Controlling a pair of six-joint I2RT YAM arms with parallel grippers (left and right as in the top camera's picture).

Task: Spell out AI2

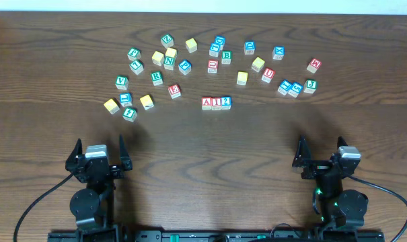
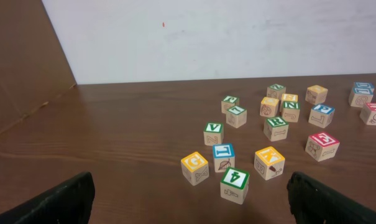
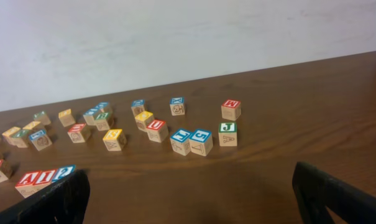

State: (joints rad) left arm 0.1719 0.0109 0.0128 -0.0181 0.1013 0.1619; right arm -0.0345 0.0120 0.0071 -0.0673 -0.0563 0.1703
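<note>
Three wooden letter blocks stand touching in a row at mid-table: a red A (image 1: 206, 103), a red I (image 1: 216, 103) and a blue 2 (image 1: 226, 101). The row also shows at the lower left of the right wrist view (image 3: 43, 178). My left gripper (image 1: 99, 154) is open and empty at the front left, far from the row. My right gripper (image 1: 322, 156) is open and empty at the front right. Both sets of fingers show only as dark tips at the wrist views' lower corners.
Many loose letter blocks lie scattered across the far half of the table, such as a green 4 (image 2: 235, 184), a yellow block (image 2: 194, 168), a green J (image 3: 227, 134) and a red block (image 1: 313, 65). A white wall stands behind the table.
</note>
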